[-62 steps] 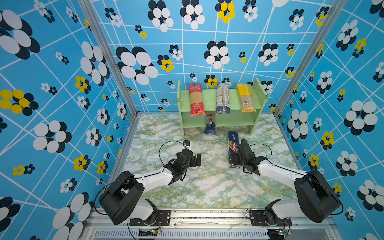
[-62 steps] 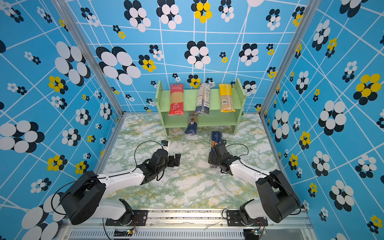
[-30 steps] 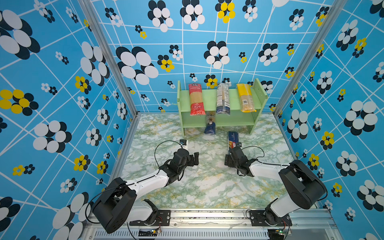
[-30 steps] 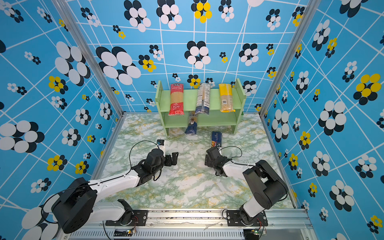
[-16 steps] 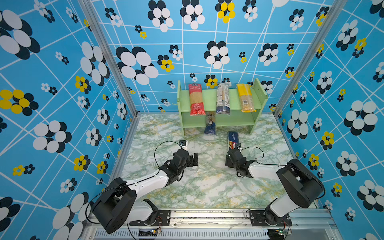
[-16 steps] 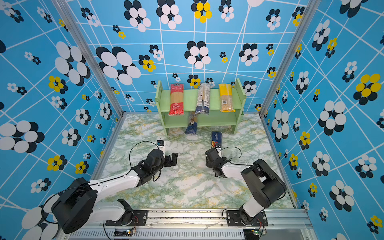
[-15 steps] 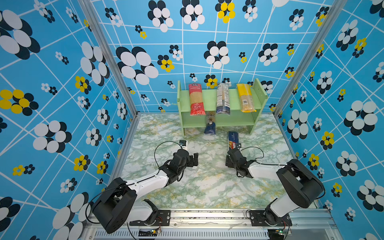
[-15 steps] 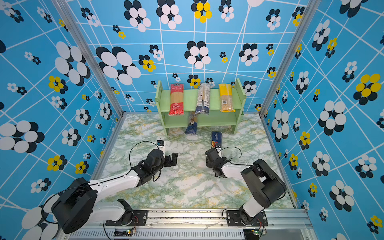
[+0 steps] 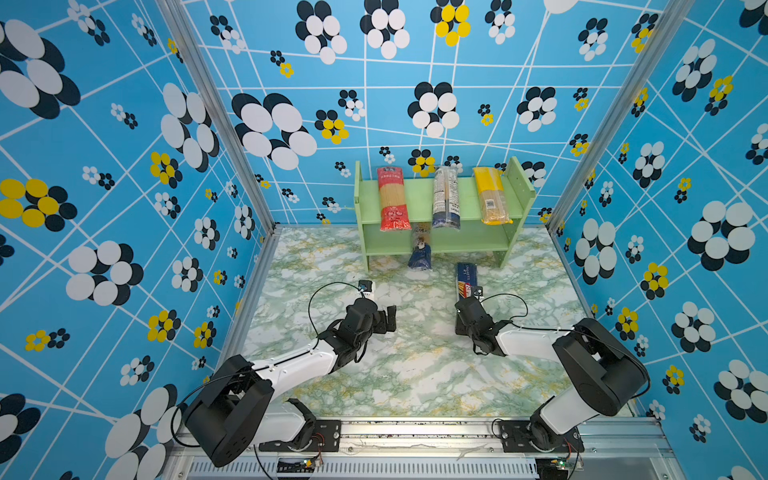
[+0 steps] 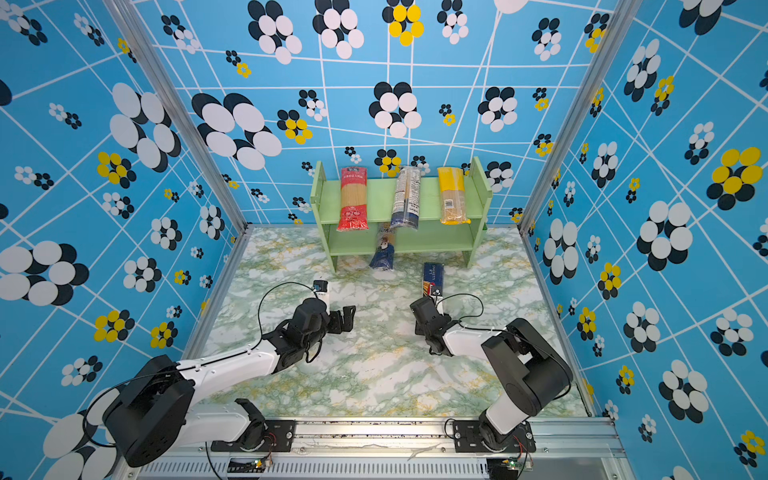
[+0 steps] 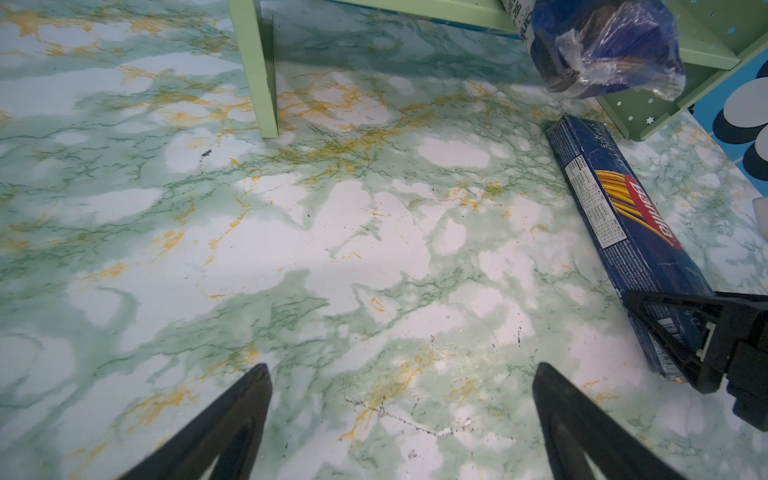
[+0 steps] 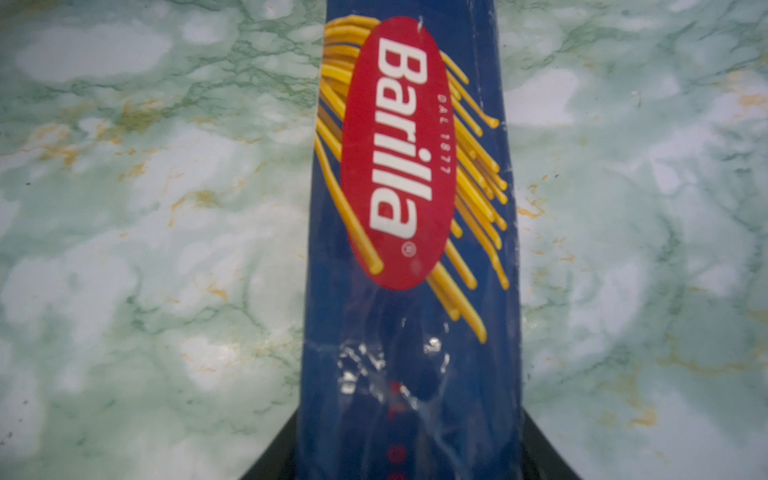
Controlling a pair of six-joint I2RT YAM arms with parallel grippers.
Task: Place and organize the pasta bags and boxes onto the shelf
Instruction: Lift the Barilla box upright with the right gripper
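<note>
Barilla box [image 9: 466, 280] flat on table [image 9: 415, 374], just near shelf [image 9: 420, 199] right leg: near end hidden under right gripper [image 12: 411, 415] in both top views, fingers [image 12: 278, 457] flush vs both long sides; left gripper [image 11: 401, 374] wide apart, empty.

Item one, left arm [image 9: 291, 368]: I see it stretched from its base forward and inward, white forearm low and nearly level, black wrist [image 9: 360, 320] turned toward the middle.

Item two, left gripper [image 11: 401, 368]: I read the jaws as spread wide, with nothing between the two dark fingers [image 11: 232, 415].

Item three, right arm [image 9: 528, 343]: elbow folded high on my right, with the forearm running inward and the wrist [image 9: 473, 316] tipped downward.

Item four, right gripper [image 12: 411, 419]: jaws drawn in on the near end of the box [image 12: 399, 174], one finger against each long side.
</note>
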